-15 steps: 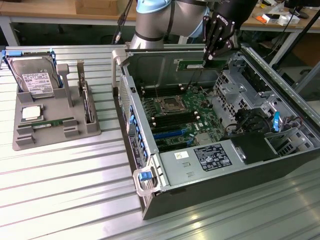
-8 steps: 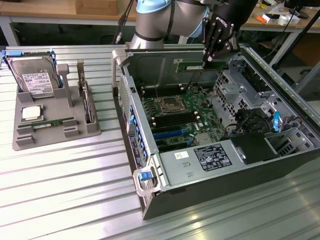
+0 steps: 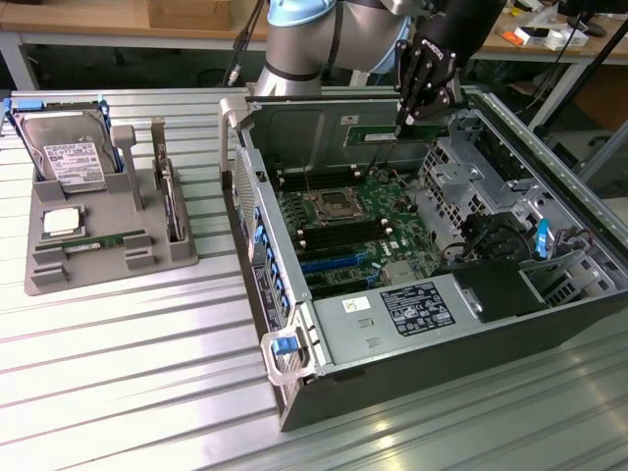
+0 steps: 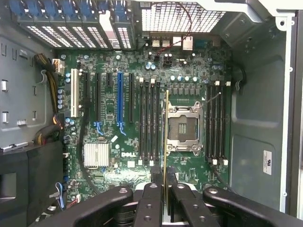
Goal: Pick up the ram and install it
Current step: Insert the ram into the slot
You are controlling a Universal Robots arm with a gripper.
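A: Inside the grey tray (image 3: 59, 283), exterior view's left, on the bench (image 3: 137, 383)?
B: One hard drive (image 3: 71, 157), one processor chip (image 3: 61, 221), one spare green stick (image 3: 103, 241).
A: Inside the open case (image 3: 392, 388)?
B: One motherboard (image 4: 118, 161).
A: Pincer (image 3: 410, 116)?
B: Clamped narrow on the ram (image 4: 165, 137), upper centre of the exterior view, over the case. From the wrist, edge-on beside the processor socket (image 4: 182, 130).

The word DELL (image 4: 129, 154) is showing in white letters on the green motherboard (image 4: 195, 165), just beside the ribbed silver heat sink (image 4: 96, 155). In the exterior view, a white label (image 3: 74, 163) is sitting on the hard drive (image 3: 39, 132) at the upper left of the frame. A black label (image 3: 420, 307) is sitting on the grey metal cover (image 3: 388, 341) in the lower middle. Their words are looking too small to read.
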